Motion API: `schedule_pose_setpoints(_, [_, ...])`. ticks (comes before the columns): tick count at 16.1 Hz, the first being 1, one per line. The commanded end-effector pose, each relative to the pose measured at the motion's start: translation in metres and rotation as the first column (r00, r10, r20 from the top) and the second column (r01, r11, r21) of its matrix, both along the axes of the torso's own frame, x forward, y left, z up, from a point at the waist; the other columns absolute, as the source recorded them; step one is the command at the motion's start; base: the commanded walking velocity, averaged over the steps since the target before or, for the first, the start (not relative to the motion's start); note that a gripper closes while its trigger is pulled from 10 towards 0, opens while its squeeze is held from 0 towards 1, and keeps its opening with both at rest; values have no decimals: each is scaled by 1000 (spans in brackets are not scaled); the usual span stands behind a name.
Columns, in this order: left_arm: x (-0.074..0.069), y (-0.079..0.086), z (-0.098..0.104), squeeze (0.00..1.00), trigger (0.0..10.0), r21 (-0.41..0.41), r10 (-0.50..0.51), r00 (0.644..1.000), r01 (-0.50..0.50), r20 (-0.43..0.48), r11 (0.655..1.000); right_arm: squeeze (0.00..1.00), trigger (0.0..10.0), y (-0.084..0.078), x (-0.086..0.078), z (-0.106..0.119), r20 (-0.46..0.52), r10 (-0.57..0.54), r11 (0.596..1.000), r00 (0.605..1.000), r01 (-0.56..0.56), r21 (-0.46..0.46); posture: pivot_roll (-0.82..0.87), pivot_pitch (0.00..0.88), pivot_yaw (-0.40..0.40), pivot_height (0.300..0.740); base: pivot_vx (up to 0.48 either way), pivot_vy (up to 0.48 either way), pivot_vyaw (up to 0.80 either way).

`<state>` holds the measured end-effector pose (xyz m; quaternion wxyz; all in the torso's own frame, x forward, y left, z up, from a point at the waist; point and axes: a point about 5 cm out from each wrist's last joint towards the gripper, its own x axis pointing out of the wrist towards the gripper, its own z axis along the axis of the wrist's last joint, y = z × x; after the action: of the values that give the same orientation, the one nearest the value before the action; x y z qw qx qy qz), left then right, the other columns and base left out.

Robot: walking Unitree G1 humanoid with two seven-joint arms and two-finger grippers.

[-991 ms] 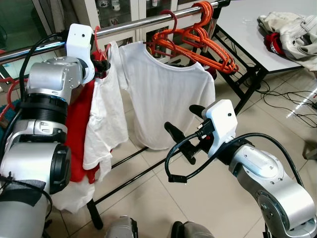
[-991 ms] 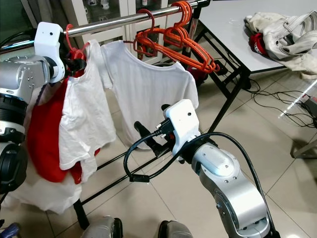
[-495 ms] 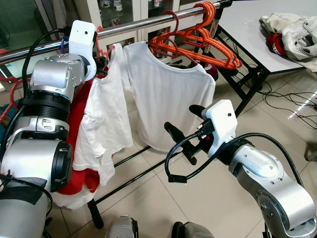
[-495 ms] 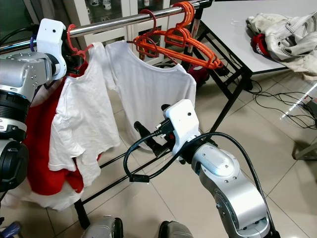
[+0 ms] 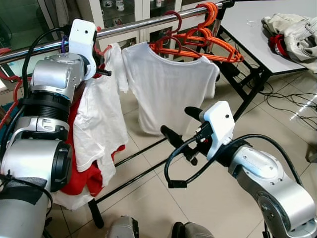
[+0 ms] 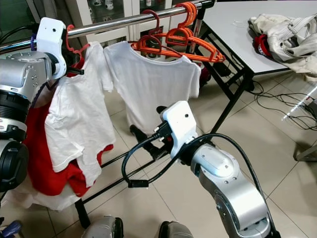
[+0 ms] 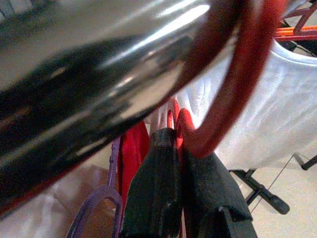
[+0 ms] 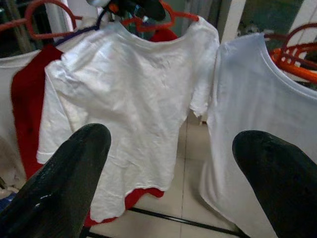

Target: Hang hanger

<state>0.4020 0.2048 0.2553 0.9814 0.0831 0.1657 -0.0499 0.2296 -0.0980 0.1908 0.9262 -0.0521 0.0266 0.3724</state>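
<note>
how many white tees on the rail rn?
2. One tee hangs at the left gripper, on the red hanger it holds at the rail. The other tee hangs mid-rail beside the orange hangers. More may be hidden behind.

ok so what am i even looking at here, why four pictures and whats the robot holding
It is a humanoid robot with two silver arms, each ending in two black fingers. The two wide pictures come from its head, looking down at a clothes rail. The other two come from cameras on its wrists.

The left gripper is up at the rail, shut on a red hanger that carries a white T-shirt; the hanger's hook curves around the rail. The right gripper is open and holds nothing, in front of a second white T-shirt. Empty orange hangers also hang on the rail.
</note>
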Motion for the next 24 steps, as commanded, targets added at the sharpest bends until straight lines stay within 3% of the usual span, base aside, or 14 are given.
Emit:
schedule_pose_setpoints(1, [-1, -1, 3, 0, 0, 18, -14, 1000, 14, 8, 1000, 0, 10000, -1, -4, 8, 20, 33, 998, 999, -34, 43, -5, 73, 7, 740, 0, 0, 0])
schedule_pose_setpoints(3, [-2, -5, 4, 0, 0, 18, -56, 998, 56, 11, 998, 0, 10000, -5, -4, 13, 13, 45, 995, 999, -46, 90, -4, 74, 10, 740, 0, 0, 0])
schedule_pose_setpoints(7, [-6, -8, 2, 0, 0, 5, -82, 996, 82, 17, 997, 0, 10000, -10, -2, 11, 14, 33, 997, 999, -34, 64, 0, 80, 10, 740, 0, 0, 0])
schedule_pose_setpoints(10, [-16, -16, 17, 0, 0, 9, -185, 972, 186, 144, 982, 0, 10000, -14, 3, 15, 34, -32, 995, 999, 29, 95, -2, 78, 11, 740, 0, 0, 0])
schedule_pose_setpoints(13, [-23, -16, 27, 0, 0, 11, -194, 955, 196, 225, 980, 0, 10000, -15, 4, 16, 42, -43, 995, 998, 39, 97, 0, 75, 9, 740, 0, 0, 0])
schedule_pose_setpoints(14, [-32, -17, 37, 0, 0, 23, -211, 920, 216, 330, 976, 0, 10000, -17, 7, 16, 51, -70, 993, 996, 64, 103, 4, 71, 7, 740, 0, 0, 0])
schedule_pose_setpoints(15, [-35, -19, 39, 0, 0, 31, -236, 904, 241, 357, 970, 0, 10000, -17, 8, 17, 53, -82, 991, 995, 76, 107, 6, 69, 5, 740, 0, 0, 0])
schedule_pose_setpoints(16, [-43, -24, 36, 0, 0, 41, -291, 886, 296, 361, 954, 0, 10000, -17, 10, 17, 54, -89, 991, 995, 83, 108, 7, 69, 7, 740, 0, 0, 0])
schedule_pose_setpoints(19, [-54, -26, 27, 0, 0, 52, -337, 878, 341, 341, 939, 0, 10000, -16, 8, 14, 48, -71, 993, 996, 67, 94, 6, 68, 8, 740, 0, 0, 0])
schedule_pose_setpoints(24, [-79, -14, 14, 0, 0, 114, -396, 867, 380, 303, 918, 0, 10000, -13, 2, 6, 27, -27, 998, 999, 25, 52, 3, 70, 13, 740, 0, 0, 0])
